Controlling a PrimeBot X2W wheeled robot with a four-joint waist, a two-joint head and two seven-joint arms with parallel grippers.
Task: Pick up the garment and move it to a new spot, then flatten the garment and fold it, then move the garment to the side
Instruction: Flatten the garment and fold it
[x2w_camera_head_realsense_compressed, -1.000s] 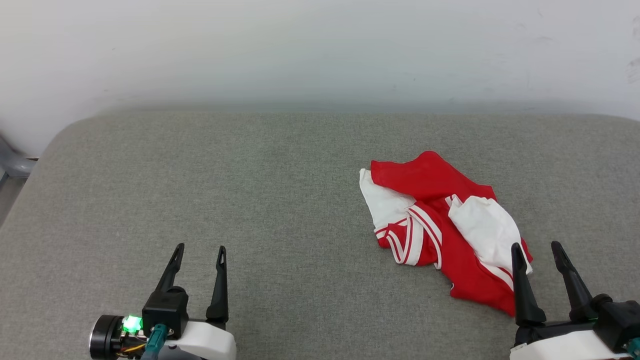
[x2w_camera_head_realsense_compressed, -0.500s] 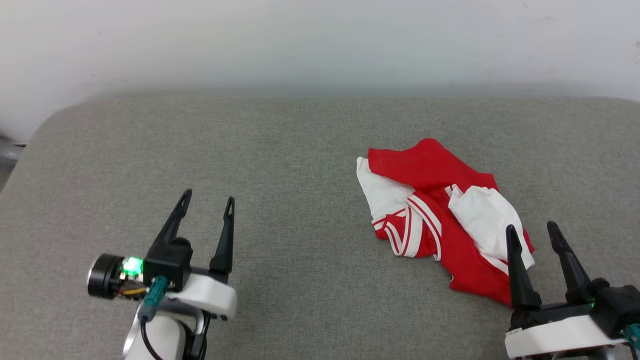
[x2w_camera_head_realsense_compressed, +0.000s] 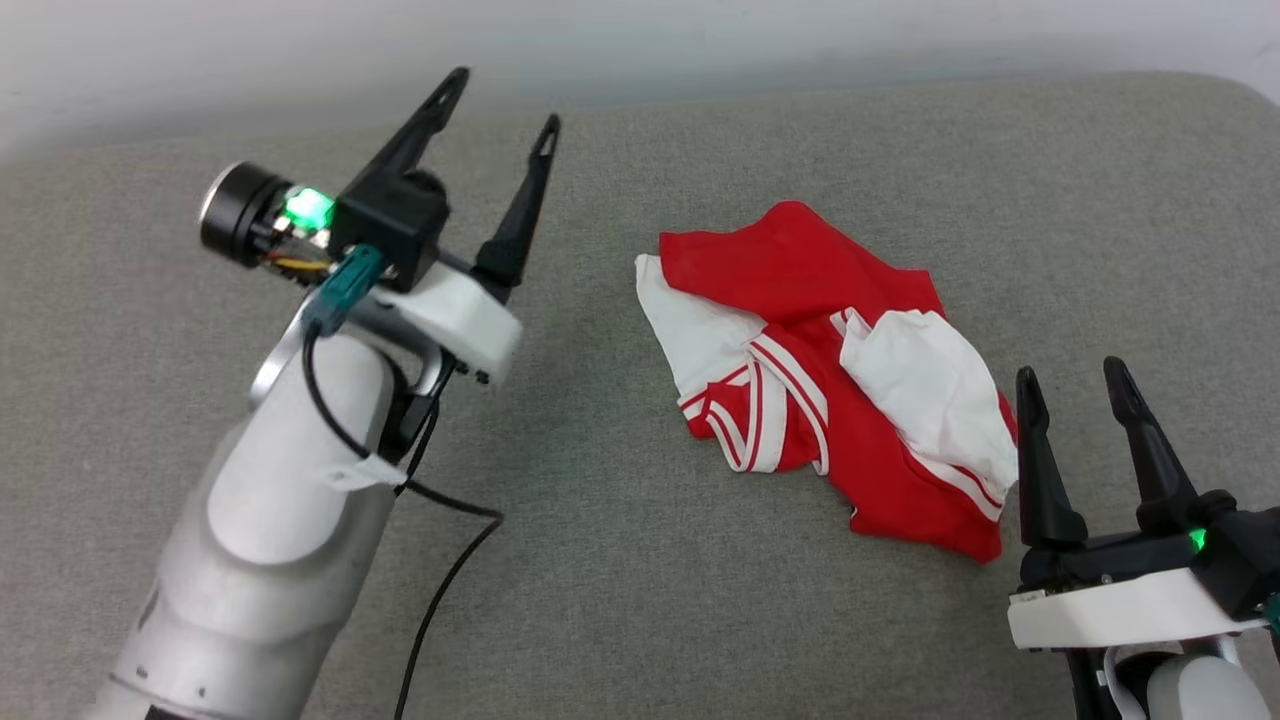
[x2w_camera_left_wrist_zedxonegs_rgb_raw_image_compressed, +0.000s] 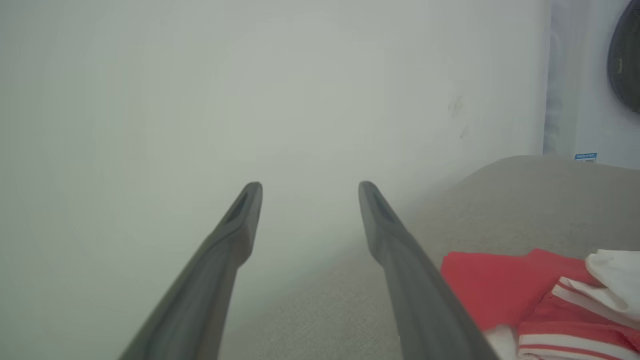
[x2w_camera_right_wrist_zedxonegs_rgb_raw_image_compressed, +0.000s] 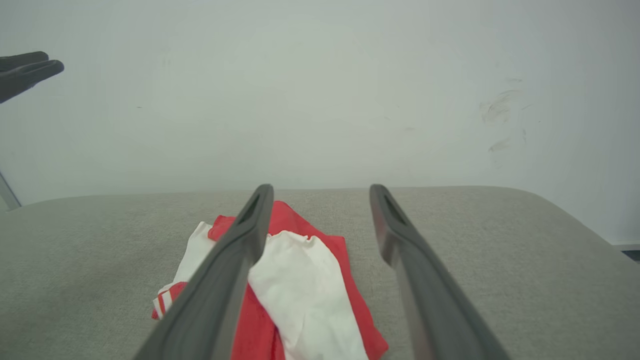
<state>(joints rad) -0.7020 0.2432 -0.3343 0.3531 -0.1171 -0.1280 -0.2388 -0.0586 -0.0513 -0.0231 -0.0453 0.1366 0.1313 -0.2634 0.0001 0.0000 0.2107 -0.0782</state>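
R end effector (x2w_camera_head_realsense_compressed: 1070, 372): jaws wide, nothing btwn them, fingers pointing away from the robot. Its L-hand fingertip sits just beside the garment (x2w_camera_head_realsense_compressed: 800, 300), at the heap's near-R end, next to the white sleeve panel (x2w_camera_head_realsense_compressed: 930, 400). Can't tell if it touches cloth. In the R wrist view the garment lies ahead and a bit L of the finger gap, so the gap looks aimed past the garment's R edge at bare grey padded surface (x2w_camera_head_realsense_compressed: 620, 600).

L end effector (x2w_camera_head_realsense_compressed: 505, 97): also wide & empty. It's well apart from the garment, off to its L and level w/ or beyond its far-L corner. It appears to sit high above the surface, angled toward the wall (x2w_camera_left_wrist_zedxonegs_rgb_raw_image_compressed: 150, 100). In the L wrist view the garment is low at the R edge.

Garment: crumpled, partly folded over itself, flat on the surface. Long axis runs diag., from the far-L white corner to the near-R red hem. No lettering or number visible as it lies.

Judgement: the first pick-up hasn't begun. R arm is far nearer. It prob. needs a small shift L plus a drop to get the near-R end btwn the jaws. L arm would need to swing R and come down to reach the far-L corner. Risk: pinching only the loose top layer, so the rest drags.
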